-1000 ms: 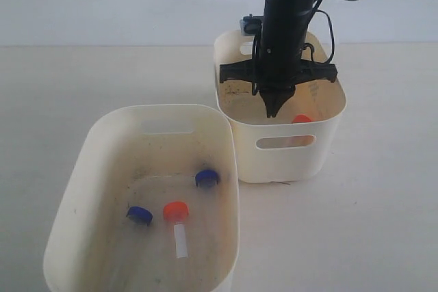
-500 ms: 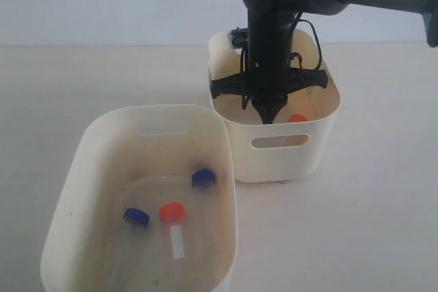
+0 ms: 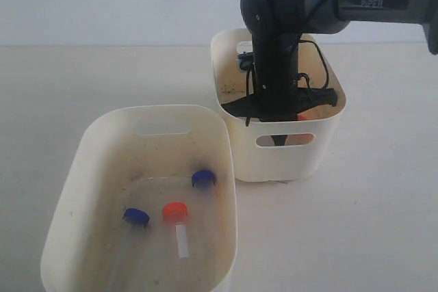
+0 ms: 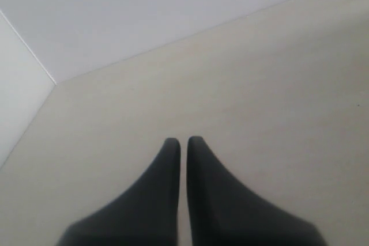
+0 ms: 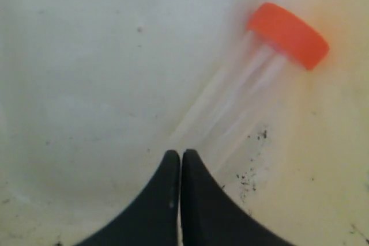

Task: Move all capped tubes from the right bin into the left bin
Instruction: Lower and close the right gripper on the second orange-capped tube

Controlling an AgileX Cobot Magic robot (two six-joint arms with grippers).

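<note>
The left bin (image 3: 89, 169) stands at the front left and holds three capped tubes: a blue-capped one (image 3: 204, 178), another blue-capped one (image 3: 136, 217), and an orange-capped one (image 3: 175, 211) with a white label patch. The right bin (image 3: 321, 152) stands behind it to the right. On its floor lies the fourth tube, clear with an orange-red cap (image 5: 288, 34). My right arm (image 3: 274, 52) reaches straight down into this bin. My right gripper (image 5: 181, 154) is shut and empty, its tips at the tube's bottom end. My left gripper (image 4: 183, 140) is shut and empty over bare table.
Dark specks of grime (image 5: 251, 174) lie on the right bin's floor beside the tube. The right arm's cables (image 3: 321, 56) hang over that bin's rim. The two bins nearly touch at their near corners. Pale tabletop (image 3: 356, 223) surrounds both bins.
My right gripper has dropped deeper into the right bin, from below the rim down to the floor by the orange-capped tube. It has stayed shut. The tubes in the left bin have not moved.
</note>
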